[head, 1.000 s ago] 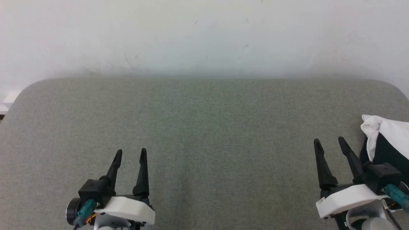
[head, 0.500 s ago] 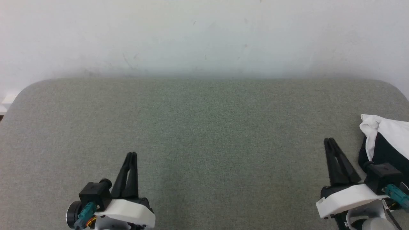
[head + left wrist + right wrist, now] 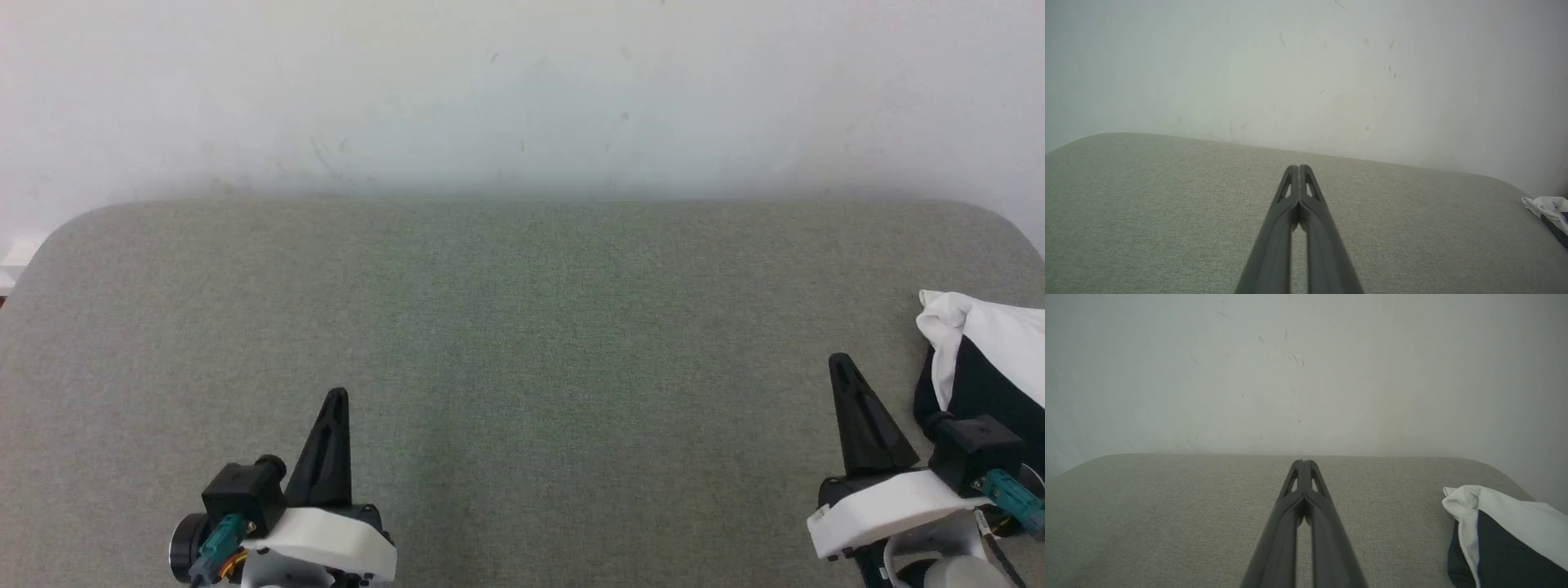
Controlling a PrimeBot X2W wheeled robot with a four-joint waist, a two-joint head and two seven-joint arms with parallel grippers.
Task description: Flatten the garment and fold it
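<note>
A tabletop (image 3: 522, 310) with rounded corners, covered in coarse grey-green woven cloth, stands against a scuffed white wall (image 3: 522, 90). The garment (image 3: 992, 339), soft white fabric crumpled over a black part, lies bunched at the tabletop's right edge, near the right gripper (image 3: 839, 361), whose fingers are clear of it. Both it and the left gripper (image 3: 335, 396) have their long dark fingers pressed together tip to tip, pinching nothing.

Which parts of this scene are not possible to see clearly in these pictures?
- Head view: the garment is cut off by the right edge, and the right tool covers its near part.
- Left wrist view: a corner of the garment lies at the right edge, too small for detail.
- Right wrist view: the garment runs past the right and bottom edges, so its full shape cannot be told.
</note>
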